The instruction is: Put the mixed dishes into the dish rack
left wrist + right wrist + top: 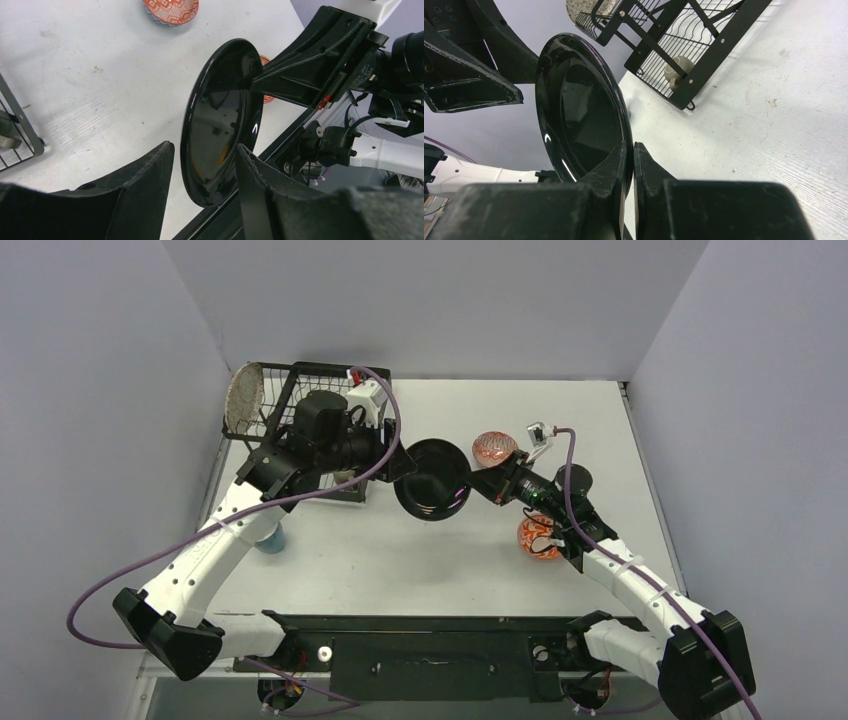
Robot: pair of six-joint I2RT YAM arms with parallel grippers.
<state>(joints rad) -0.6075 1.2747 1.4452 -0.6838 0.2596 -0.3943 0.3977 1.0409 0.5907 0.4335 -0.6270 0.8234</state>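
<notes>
The glossy black round plate hangs on edge above the table's middle. My right gripper is shut on its right rim; the pinch shows in the right wrist view, with the plate in front. My left gripper is open, its fingers on either side of the plate's near edge with gaps on both sides. The black wire dish rack stands at the back left and holds the speckled grey plate upright. A small greyish-green cup lies inside the rack.
One red-orange patterned bowl sits behind my right gripper and also shows in the left wrist view. The other bowl sits beside my right forearm. The light-blue mug stands under my left forearm. Grey walls close the left, back and right.
</notes>
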